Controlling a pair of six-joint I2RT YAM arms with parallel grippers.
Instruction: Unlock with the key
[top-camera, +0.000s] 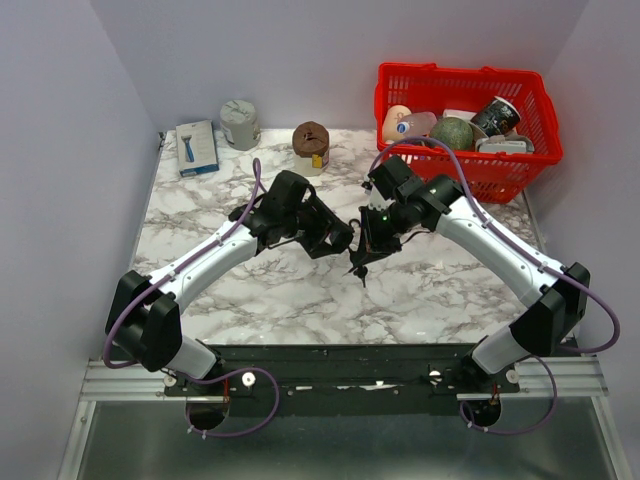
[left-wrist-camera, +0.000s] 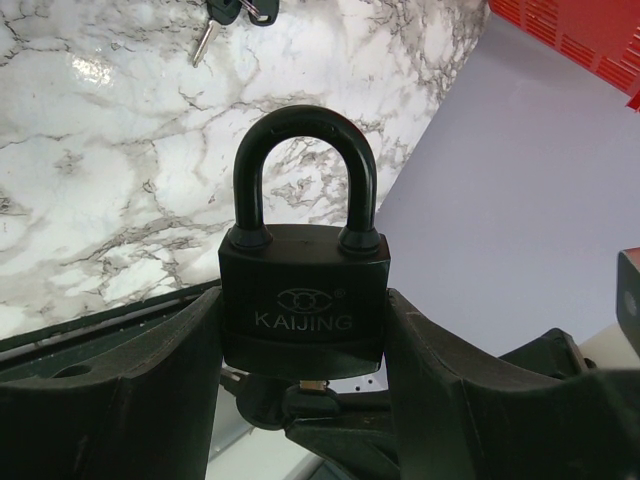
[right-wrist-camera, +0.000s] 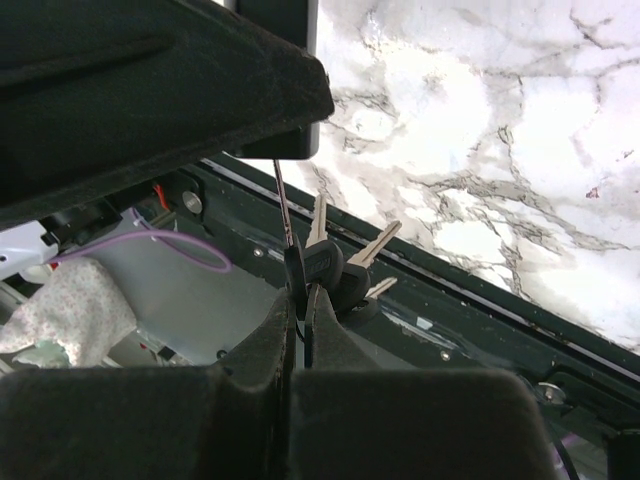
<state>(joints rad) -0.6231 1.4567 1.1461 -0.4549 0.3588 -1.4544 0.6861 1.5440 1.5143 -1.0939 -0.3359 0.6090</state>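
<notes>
Evidently the left gripper (left-wrist-camera: 305, 320) grasps the black arched-shackle metal padlock (left-wrist-camera: 300, 265) steady so the right gripper (right-wrist-camera: 303, 305), clenched on the black-headed silver keys (right-wrist-camera: 325, 265), can insert one.

The padlock (left-wrist-camera: 303, 300) is matt black, its shackle (left-wrist-camera: 305, 125) smoother. The keys (right-wrist-camera: 335, 262) show bare metal blades. The desk (top-camera: 300, 295) looks glossy, marbled.

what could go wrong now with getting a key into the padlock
The right claw pinches a bunch of keys; the loose ones may swing and block the one meant for the lock. The padlock sits bottom-down between the fingers of the left claw, so its underside may be hard to reach.
</notes>
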